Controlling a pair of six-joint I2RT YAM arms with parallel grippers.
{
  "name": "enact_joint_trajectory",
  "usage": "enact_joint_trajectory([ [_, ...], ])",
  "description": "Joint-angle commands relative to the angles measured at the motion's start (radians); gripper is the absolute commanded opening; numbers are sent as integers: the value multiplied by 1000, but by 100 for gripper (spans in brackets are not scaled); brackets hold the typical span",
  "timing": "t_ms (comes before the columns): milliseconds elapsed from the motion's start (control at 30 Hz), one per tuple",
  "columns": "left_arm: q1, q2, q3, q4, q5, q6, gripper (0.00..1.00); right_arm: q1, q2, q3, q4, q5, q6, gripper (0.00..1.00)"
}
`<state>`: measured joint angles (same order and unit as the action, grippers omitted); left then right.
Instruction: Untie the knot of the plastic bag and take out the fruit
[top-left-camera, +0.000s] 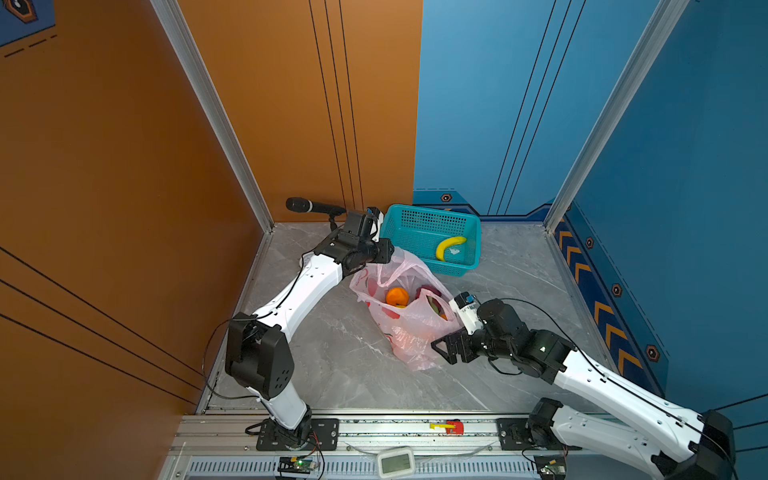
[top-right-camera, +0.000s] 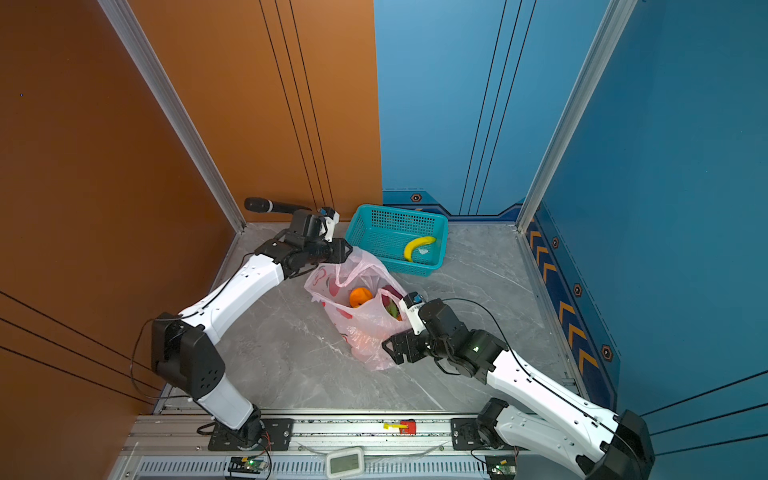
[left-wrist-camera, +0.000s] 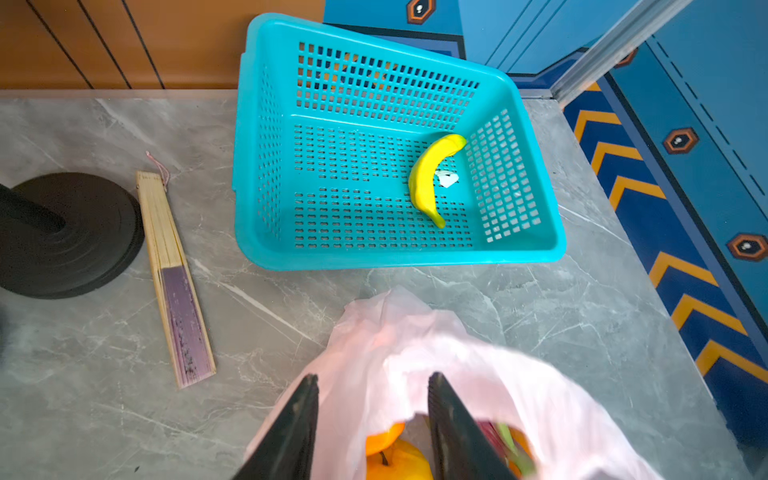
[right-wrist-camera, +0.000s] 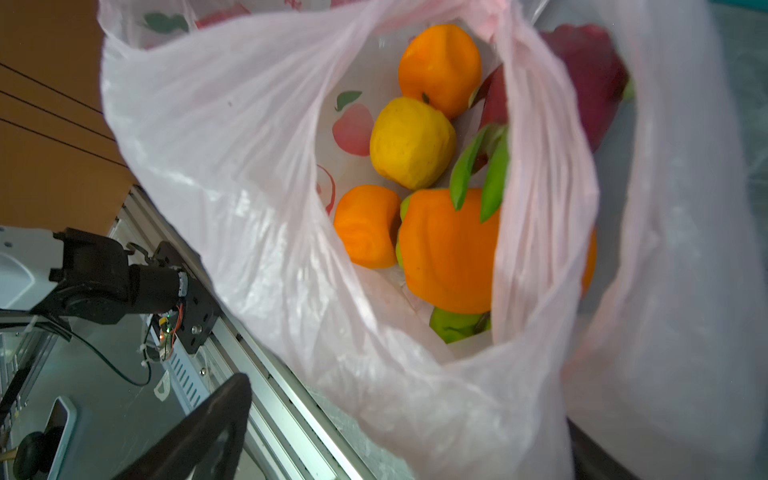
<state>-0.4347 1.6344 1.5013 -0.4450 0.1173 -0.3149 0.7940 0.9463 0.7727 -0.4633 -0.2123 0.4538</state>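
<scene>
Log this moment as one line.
plastic bag: untied, mouth open | fruit: inside bag | basket: holds banana | left pincer: open, bag film between jaws | right pincer: open beside bag

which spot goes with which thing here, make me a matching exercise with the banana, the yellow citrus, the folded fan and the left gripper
Things:
1. banana
2. yellow citrus
3. folded fan
4. left gripper

Places or states:
a. flat on the table, beside the black round base
b. open, at the mouth of the plastic bag
c. in the teal basket
d. inside the plastic bag

Pairs: 1-c, 2-d, 3-a, 4-b
</scene>
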Motion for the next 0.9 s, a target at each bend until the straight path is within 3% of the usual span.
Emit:
enact_joint_trajectory([
  [0, -31, -105, -24, -8, -50, -4, 50, -9, 5, 92, 7, 107, -6, 96],
  [133, -77, -176, -52, -14, -93, -8, 51, -43, 51, 157, 24, 116, 2, 96],
  [467, -247, -235, -149, -55, -129, -100, 40, -126, 180, 265, 149, 48, 94, 93],
  [633, -299, -249, -254, -77, -157, -139, 26, -127, 242, 249, 150, 19, 117, 87],
  [867, -343, -283, -373, -100, -70, -198, 23, -123, 267, 182, 125, -7, 122, 87],
])
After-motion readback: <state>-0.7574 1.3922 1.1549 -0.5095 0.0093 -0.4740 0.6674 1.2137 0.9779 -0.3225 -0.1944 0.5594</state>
